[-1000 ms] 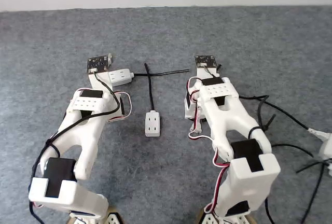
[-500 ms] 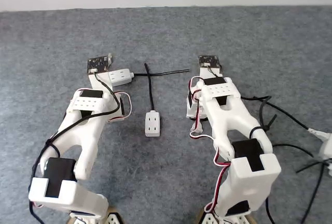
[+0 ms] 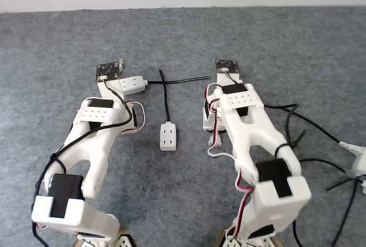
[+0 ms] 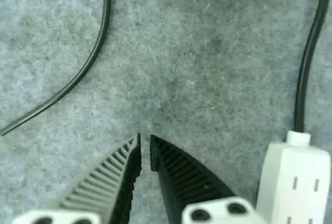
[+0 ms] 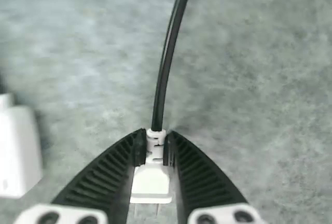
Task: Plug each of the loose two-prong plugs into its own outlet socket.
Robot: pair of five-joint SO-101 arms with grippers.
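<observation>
On the grey carpeted table [image 3: 297, 41] lie the centre outlet block [image 3: 167, 135] and a second outlet block [image 3: 131, 84] just beside the left gripper [image 4: 144, 140], pinched together on nothing; the right gripper [image 5: 154, 134] clamps a white two-prong plug [image 5: 150, 180], its black cord [image 5: 168, 58] trailing off. Neither block is braced, so either may skid when pushed, and cord drag could twist the plug askew before it seats. In the last half-second the right arm [image 3: 251, 127] edged toward the centre; the left arm [image 3: 94, 138] kept still
</observation>
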